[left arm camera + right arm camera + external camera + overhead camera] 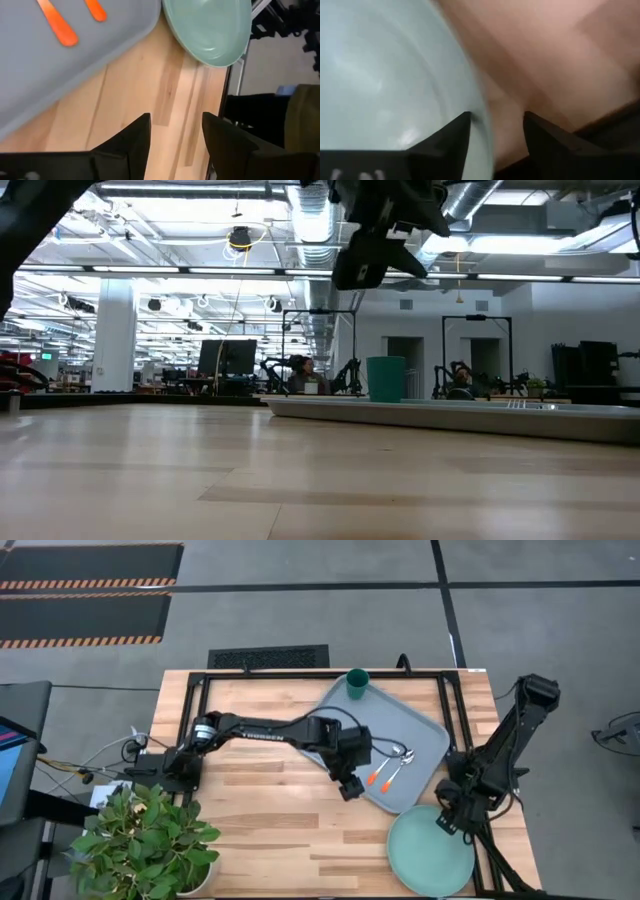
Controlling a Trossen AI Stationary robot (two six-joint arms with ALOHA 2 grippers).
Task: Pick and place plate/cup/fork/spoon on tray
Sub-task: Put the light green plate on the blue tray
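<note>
From above, the tray [425,730] holds the cup [357,684] at its far corner, with the fork [381,768] and spoon [397,769] side by side near its front edge. The left gripper [349,787] hangs just beside them. The right gripper [447,819] is at the rim of the plate [430,852], which lies on the table.

Left wrist view: fingers [134,142] spread over bare wood.

Right wrist view: fingers [451,135] apart, straddling the plate's [380,75] rim.

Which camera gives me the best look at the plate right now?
The high view: the whole plate shows on the table, off the tray, beside the right gripper. The left wrist view shows part of it, the right wrist view only its rim close up; the low view shows none.
</note>
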